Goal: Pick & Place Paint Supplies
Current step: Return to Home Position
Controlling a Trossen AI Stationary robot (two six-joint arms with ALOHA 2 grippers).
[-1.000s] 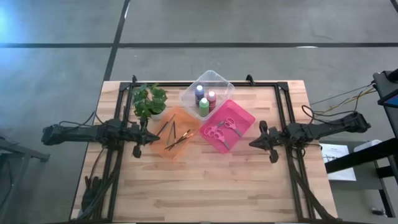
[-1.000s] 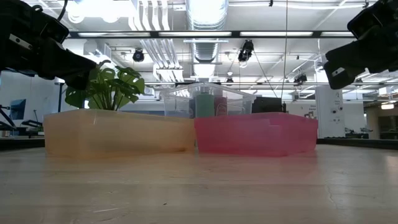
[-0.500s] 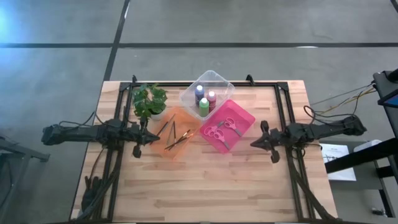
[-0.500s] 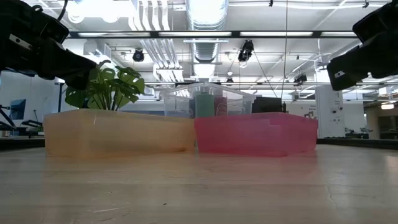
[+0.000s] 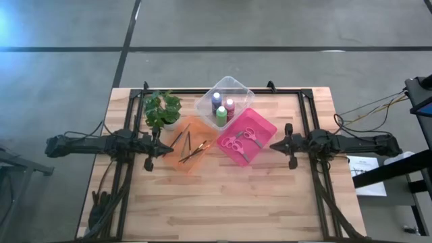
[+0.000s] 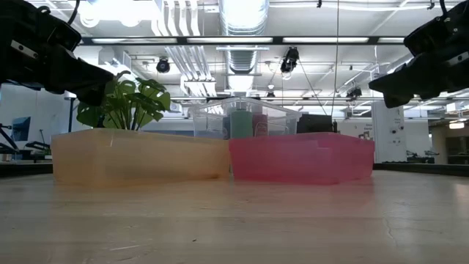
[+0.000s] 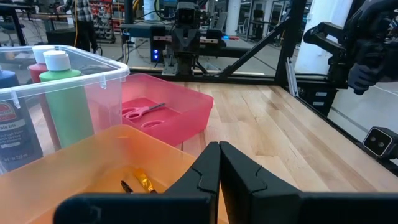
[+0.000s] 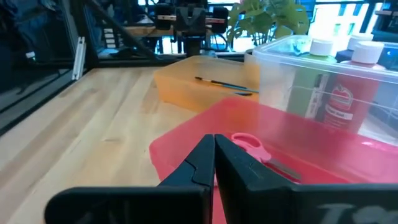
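Okay: left gripper (image 5: 164, 149) and right gripper (image 5: 273, 145) both pinched closed, empty, flanking mid-frame trays. Paintbrushes (image 5: 191, 145) in orange tray (image 5: 197, 163), paint bottles (image 5: 221, 111) in clear tray (image 5: 236, 84), scissors (image 5: 241, 140) in pink tray (image 5: 260, 124).

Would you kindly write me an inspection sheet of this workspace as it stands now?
Surface: wooden table; no spills seen.
Job's things: three paint bottles in the clear tray; paintbrushes in the orange tray; scissors in the pink tray.
Clutter: potted plant beside the orange tray.
Grippers: left gripper and right gripper shut, empty, raised beside the trays.
Cables: loose cables off the table's right side.
Surroundings: grey floor around the table.
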